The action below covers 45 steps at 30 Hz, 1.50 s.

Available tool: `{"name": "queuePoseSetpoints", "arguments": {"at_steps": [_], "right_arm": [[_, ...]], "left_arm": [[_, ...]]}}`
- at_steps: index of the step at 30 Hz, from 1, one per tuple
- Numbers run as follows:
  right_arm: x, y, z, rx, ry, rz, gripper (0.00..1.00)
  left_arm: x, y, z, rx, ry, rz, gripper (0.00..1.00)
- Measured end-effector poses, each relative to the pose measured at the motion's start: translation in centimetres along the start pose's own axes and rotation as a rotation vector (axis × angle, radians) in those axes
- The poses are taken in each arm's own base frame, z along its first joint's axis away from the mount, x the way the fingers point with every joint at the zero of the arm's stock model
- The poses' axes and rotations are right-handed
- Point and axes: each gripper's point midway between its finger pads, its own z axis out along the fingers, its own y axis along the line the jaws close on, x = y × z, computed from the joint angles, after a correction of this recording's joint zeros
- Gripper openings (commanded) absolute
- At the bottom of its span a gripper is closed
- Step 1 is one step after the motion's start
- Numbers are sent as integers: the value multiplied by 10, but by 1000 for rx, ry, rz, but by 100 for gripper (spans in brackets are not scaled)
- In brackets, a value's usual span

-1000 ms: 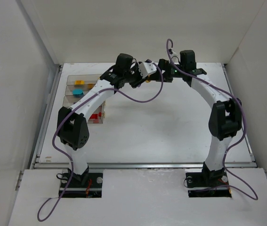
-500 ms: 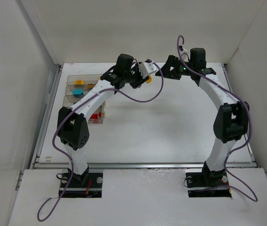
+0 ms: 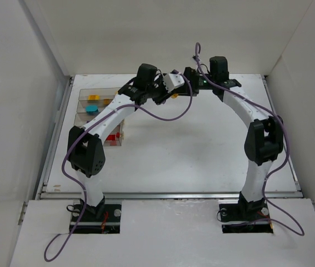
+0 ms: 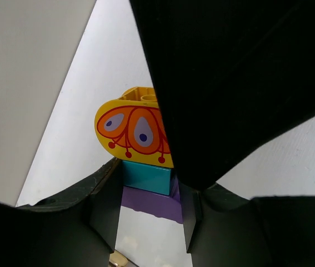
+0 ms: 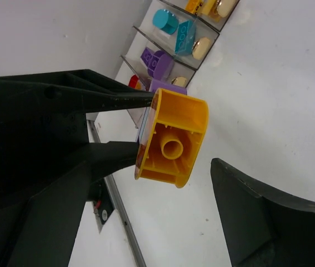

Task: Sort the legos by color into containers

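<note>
**Top view.** On a white worktop [image 3: 201,144], both arms arch inward and meet at the far middle. The left fingers [image 3: 167,94] and right fingers [image 3: 186,79] nearly touch there, with a speck of yellow between them. The containers [image 3: 79,92] sit at the far left, well apart from the meeting point and nearer the left arm. They hold yellow, teal and red bricks in separate bins.

**Left wrist view.** The left fingers [image 4: 104,208] are closed on a small stack of legos [image 4: 146,167] and hold it clear of the worktop. They press on either side of the teal brick [image 4: 146,177]. A purple brick [image 4: 154,203] sits below it and a yellow brick [image 4: 132,130] above. The yellow brick carries a printed butterfly wing in orange, with pale lilac spots and red dots. We see no brand or readable writing. A large black shape, probably a right finger, covers the yellow brick's right side.

**Right wrist view.** The right fingers [image 5: 257,211] stand wide open and hold nothing. The yellow brick [image 5: 174,139] lies between them, its hollow side and round tube facing the camera. It sits clear of both right fingers. Its long axis appears to run along the fingers, not across the gap. The containers [image 5: 206,51] show behind it. We judge the next move calls for closing on the yellow brick and pulling it off the stack.
</note>
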Motion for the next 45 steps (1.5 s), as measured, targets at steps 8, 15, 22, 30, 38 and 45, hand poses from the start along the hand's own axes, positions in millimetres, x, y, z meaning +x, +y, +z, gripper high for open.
{"name": "queuePoseSetpoints", "arguments": {"at_steps": [8,15,22,30,38,45], "right_arm": [[-7,-17,14,-21,10,28,56],[-1,-23,20,-44,40,69,15],[-1,-25,20,-34,34,67,0],[8,-76,-9,170,-41,155,0],[-10,-104,-37,316,-144,131,0],[-7,-105,-34,333,-132,113,0]], "left_arm": [[3,-1,2,5,8,-3,0],[12,-2,5,9,33,-21,0],[17,-2,8,3,30,-37,0],[95,-32,15,45,181,-120,0],[132,-43,20,62,275,-168,0],[189,-72,35,114,391,-186,45]]}}
